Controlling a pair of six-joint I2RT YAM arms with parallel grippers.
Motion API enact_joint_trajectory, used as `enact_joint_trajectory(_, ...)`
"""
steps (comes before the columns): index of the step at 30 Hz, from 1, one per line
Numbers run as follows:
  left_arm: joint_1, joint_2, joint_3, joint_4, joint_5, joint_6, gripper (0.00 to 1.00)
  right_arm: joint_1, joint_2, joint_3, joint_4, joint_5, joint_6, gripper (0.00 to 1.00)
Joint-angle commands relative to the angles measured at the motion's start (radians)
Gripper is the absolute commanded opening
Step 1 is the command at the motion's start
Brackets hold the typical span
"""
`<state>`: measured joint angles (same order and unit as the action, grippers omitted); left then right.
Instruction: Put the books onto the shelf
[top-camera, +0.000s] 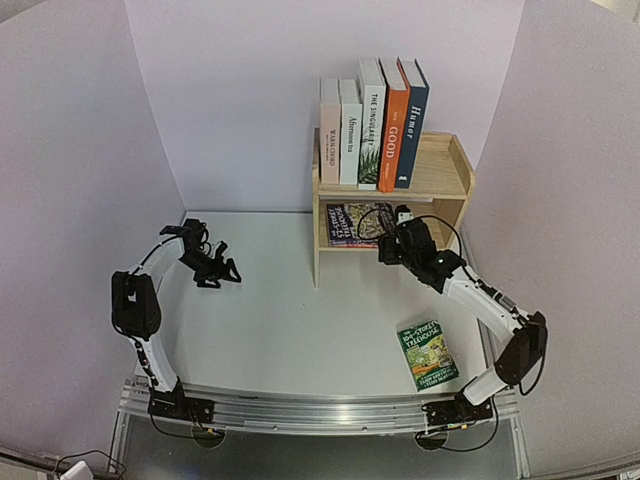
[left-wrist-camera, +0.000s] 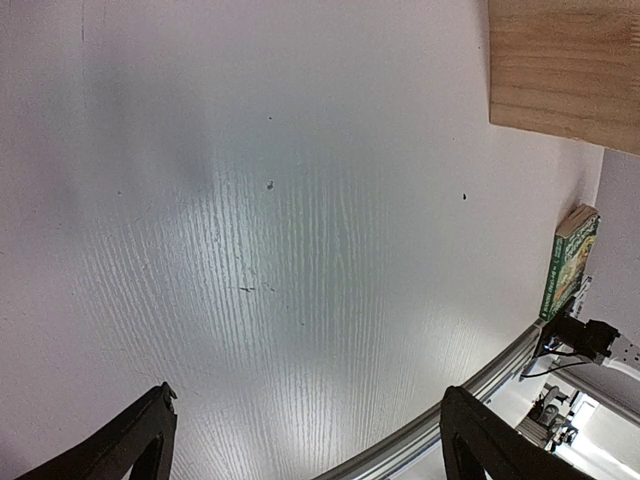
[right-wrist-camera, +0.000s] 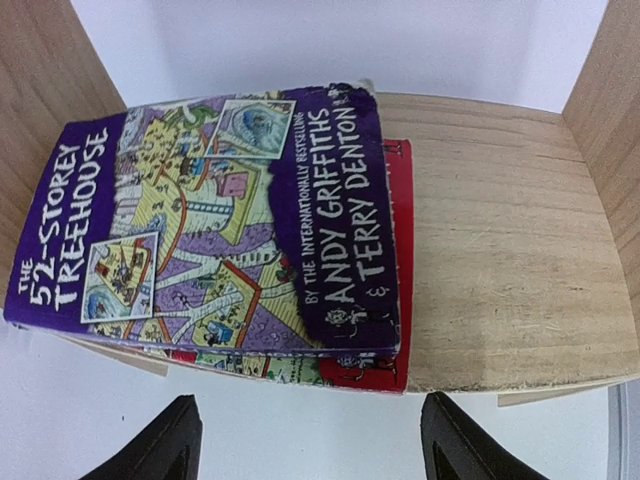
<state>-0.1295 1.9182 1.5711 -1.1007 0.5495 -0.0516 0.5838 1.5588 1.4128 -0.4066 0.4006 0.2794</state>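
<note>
The light wooden shelf (top-camera: 440, 178) stands at the back right. Several books (top-camera: 372, 125) stand upright on its top board, among them the orange "GOOD" and the dark blue "Humor". On the lower board (right-wrist-camera: 500, 250) a purple "52-Storey Treehouse" book (right-wrist-camera: 200, 230) lies flat on a red book (right-wrist-camera: 396, 340). A green Treehouse book (top-camera: 428, 353) lies on the table at the front right. My right gripper (right-wrist-camera: 305, 450) hovers open just in front of the lower stack, holding nothing. My left gripper (left-wrist-camera: 305, 440) is open over the bare table at the left.
White walls close in the table on three sides. An aluminium rail (top-camera: 320, 410) runs along the near edge. The left wrist view shows the shelf's side panel (left-wrist-camera: 565, 70) and the green book (left-wrist-camera: 570, 260) far off. The right half of the lower board holds no book.
</note>
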Motion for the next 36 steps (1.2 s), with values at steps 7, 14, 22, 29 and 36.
enact_joint_trajectory(7, 0.006, -0.002, 0.020, 0.000, 0.017, 0.008, 0.91, -0.005, -0.018, -0.006, 0.077, 0.144, 0.365, 0.53)
enact_joint_trajectory(14, 0.005, -0.016, 0.006, 0.004, 0.017, 0.008, 0.91, -0.006, 0.036, 0.010, 0.130, 0.205, 0.408, 0.45)
enact_joint_trajectory(22, 0.006, -0.016, 0.003, 0.007, 0.018, 0.007, 0.91, -0.011, 0.067, 0.015, 0.141, 0.226, 0.401, 0.34)
enact_joint_trajectory(29, 0.006, -0.010, 0.003, 0.006, 0.021, 0.005, 0.91, -0.021, 0.084, 0.010, 0.146, 0.200, 0.434, 0.30)
enact_joint_trajectory(36, 0.006, -0.013, -0.001, 0.008, 0.022, 0.006, 0.91, -0.027, 0.085, 0.004, 0.147, 0.177, 0.450, 0.13)
